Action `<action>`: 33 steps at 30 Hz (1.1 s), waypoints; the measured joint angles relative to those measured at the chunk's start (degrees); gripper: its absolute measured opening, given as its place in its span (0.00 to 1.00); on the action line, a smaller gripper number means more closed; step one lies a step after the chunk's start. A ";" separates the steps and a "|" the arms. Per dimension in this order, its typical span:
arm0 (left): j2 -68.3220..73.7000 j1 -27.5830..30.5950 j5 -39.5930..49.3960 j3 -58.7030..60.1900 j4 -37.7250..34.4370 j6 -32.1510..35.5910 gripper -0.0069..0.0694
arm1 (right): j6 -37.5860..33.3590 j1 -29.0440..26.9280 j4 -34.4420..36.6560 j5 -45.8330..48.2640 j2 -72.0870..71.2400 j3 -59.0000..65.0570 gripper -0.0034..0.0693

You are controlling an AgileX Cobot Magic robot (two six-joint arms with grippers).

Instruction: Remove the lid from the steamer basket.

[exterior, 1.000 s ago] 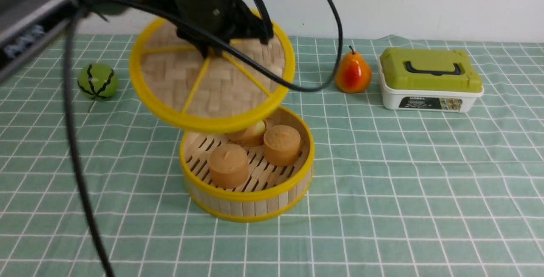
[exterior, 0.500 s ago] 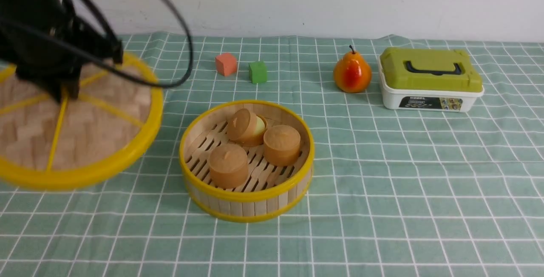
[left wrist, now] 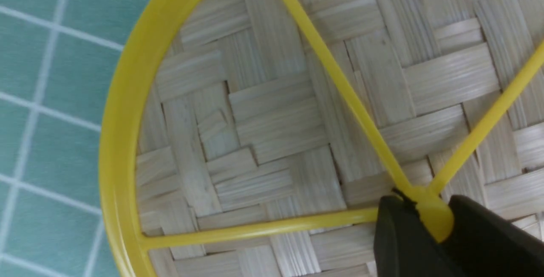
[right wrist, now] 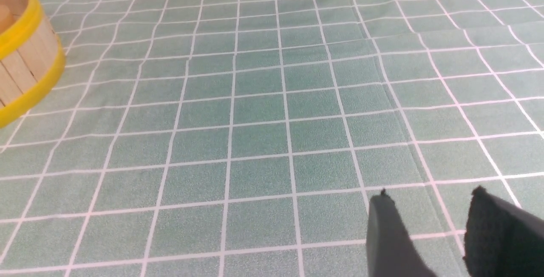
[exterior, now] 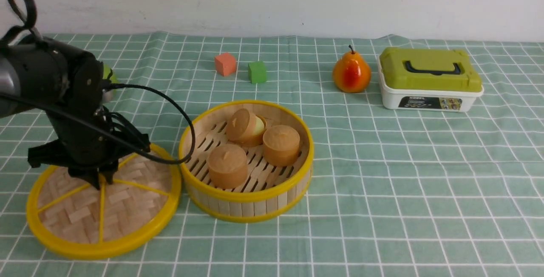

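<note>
While the left arm slants downward, its gripper [left wrist: 433,221] pinches the lid's centre knob [left wrist: 435,219].

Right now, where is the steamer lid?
In the front view, the lid lies flat at far left, beside the steamer basket, its knob between the left gripper's fingertips.
</note>
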 joint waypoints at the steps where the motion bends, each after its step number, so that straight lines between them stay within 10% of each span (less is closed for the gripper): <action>1: 0.17 0.00 -0.31 0.07 -0.27 -0.07 0.23 | 0.00 0.00 0.00 0.00 0.00 0.00 0.38; 24: -6.52 0.00 0.37 0.13 -5.98 1.89 0.49 | 0.00 0.00 0.00 0.00 0.00 0.00 0.38; 33: -24.49 0.00 8.69 0.13 -9.99 15.41 0.10 | 0.00 0.00 0.00 0.00 0.00 0.00 0.38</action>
